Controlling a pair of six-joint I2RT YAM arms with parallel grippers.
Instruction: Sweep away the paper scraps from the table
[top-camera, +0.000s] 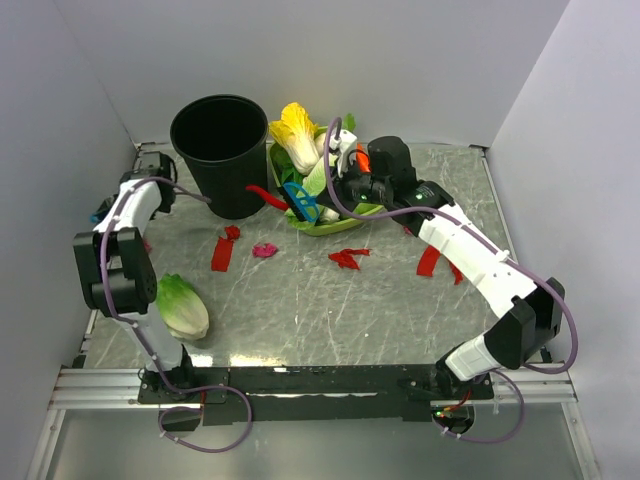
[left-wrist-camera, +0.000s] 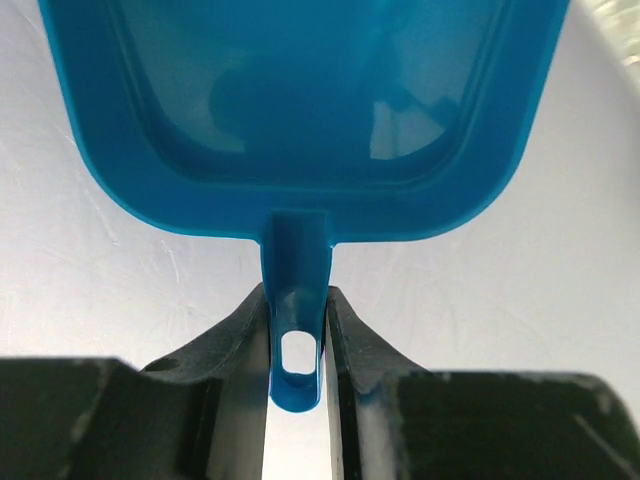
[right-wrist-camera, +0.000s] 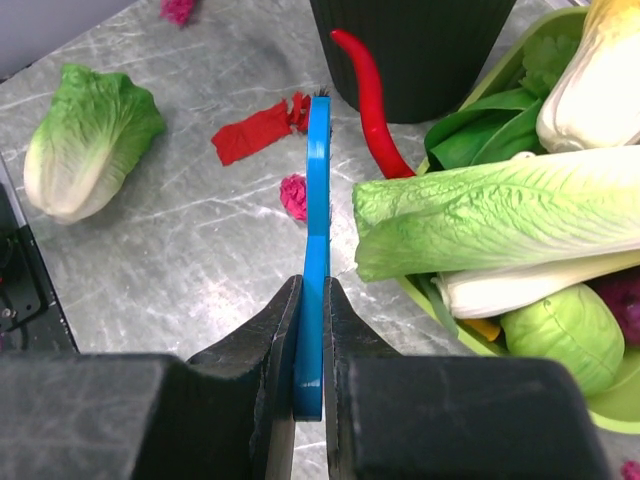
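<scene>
Paper scraps lie on the grey-green table (top-camera: 300, 310): a red strip (top-camera: 224, 250), a magenta wad (top-camera: 265, 250), a red bit (top-camera: 348, 258) and red strips (top-camera: 430, 262) under my right arm. The right wrist view shows the red strip (right-wrist-camera: 258, 132) and magenta wad (right-wrist-camera: 294, 195). My right gripper (top-camera: 335, 192) (right-wrist-camera: 312, 290) is shut on a blue brush (top-camera: 303, 203) (right-wrist-camera: 316, 230) by the green tray. My left gripper (top-camera: 150, 170) (left-wrist-camera: 297, 300), at the far left beside the bin, is shut on the handle of a blue dustpan (left-wrist-camera: 300, 100); only a blue sliver (top-camera: 97, 214) of it shows from above.
A black bin (top-camera: 222, 150) stands at the back left. A red chili (top-camera: 266, 196) lies beside it. A green tray (top-camera: 330, 225) holds several vegetables. A lettuce head (top-camera: 182, 305) lies near the left arm. Walls enclose the table on three sides.
</scene>
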